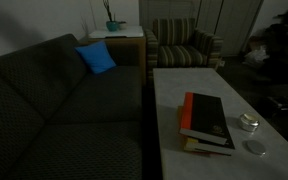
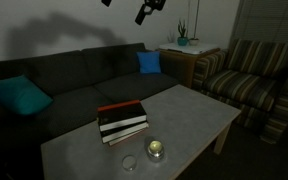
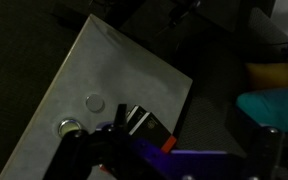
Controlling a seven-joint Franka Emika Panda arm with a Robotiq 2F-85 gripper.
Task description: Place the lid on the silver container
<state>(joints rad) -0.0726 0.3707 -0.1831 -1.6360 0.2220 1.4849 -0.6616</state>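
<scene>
Over on the left of the worktop (image 1: pixel 184 80) in an exterior view sits a stack of books (image 1: pixel 206 122). Just right of them is the silver container (image 1: pixel 249 123). A bit further right and closer to the camera is the lid (image 1: pixel 255 147), lying flat on the worktop, near the container but not touching it.

My guess is the lid is thin metal: light, stiff and kinda slippery. Since it's flat on the surface, there's hardly any edge to grab. I'd come straight down and pinch across the rim on opposite sides, gently so it doesn't skate away.

The pincer (image 2: pixel 149 11) hangs way up high, well apart from everything, holding nothing. In the wrist view its tips look spread wide, with lid and container both far below, toward the left side of that view.
</scene>
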